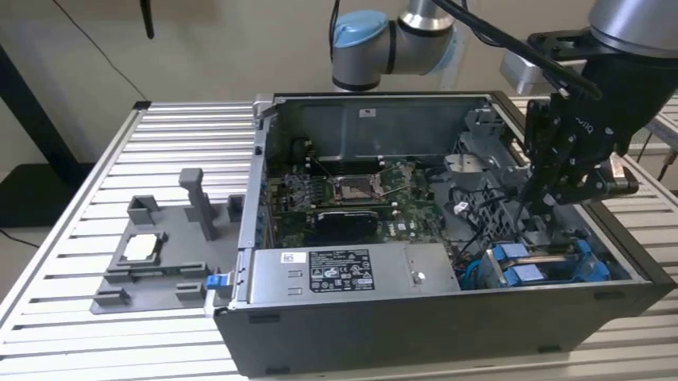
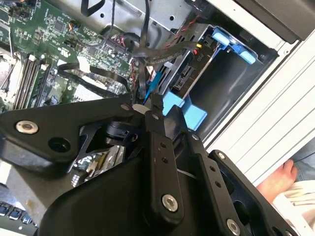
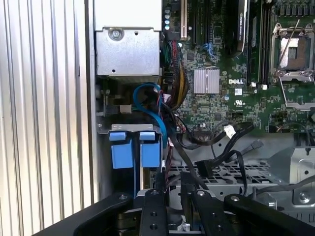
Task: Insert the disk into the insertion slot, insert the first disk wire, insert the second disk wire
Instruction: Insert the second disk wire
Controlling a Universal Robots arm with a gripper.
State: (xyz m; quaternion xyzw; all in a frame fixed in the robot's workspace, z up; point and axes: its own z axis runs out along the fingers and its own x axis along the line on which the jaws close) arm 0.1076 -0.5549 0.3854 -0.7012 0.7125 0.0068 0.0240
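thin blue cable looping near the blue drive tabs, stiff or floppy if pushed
Probably springy, not limp: the blue cable holds a smooth arch. Likely light, being thin. May snag on the black wires running beside it.

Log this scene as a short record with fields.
Case: open dark grey metal computer case on slatted metal table.
Disk: silver-grey hard drive in bright blue plastic carrier, appears seated in slot.
Slot: narrow dark grey metal drive bay, near case corner.
Gripper: black gripper near the bay, beside loose black cables.
Wires: connection state cannot be told.
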